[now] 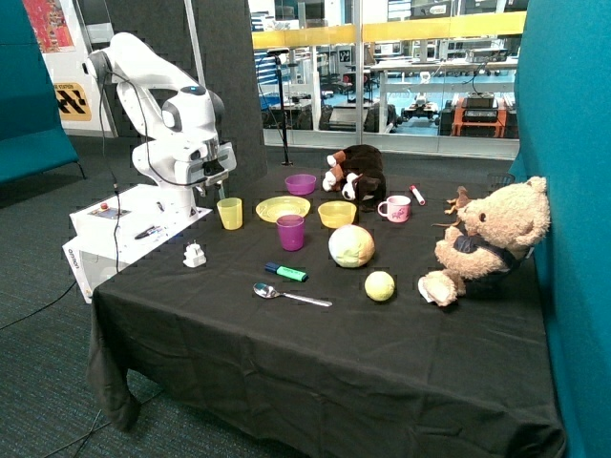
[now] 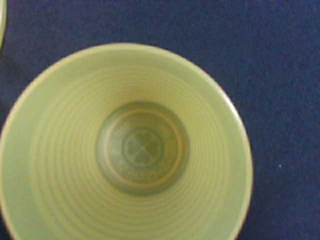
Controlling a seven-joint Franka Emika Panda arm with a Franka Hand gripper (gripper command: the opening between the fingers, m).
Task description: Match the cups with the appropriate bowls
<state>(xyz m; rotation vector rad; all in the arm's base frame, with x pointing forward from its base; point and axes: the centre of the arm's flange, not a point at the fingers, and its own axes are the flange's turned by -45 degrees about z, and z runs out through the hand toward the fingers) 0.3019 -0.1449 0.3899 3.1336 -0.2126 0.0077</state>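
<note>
While my gripper hangs directly above the yellow cup, the wrist view looks straight down into that cup, showing its ribbed inner wall and a clover mark on the base; my fingers appear in the outside view, parted and holding nothing. I find the yellow cup upright on the black tablecloth near the table edge closest to my base, just beside the yellow plate. The purple cup stands upright in front of that plate, toward the table's middle. The purple bowl sits near the far edge, behind the plate, and the yellow bowl lies on the plate's other side, next to the pink-and-white mug. Neither cup is in a bowl.
</note>
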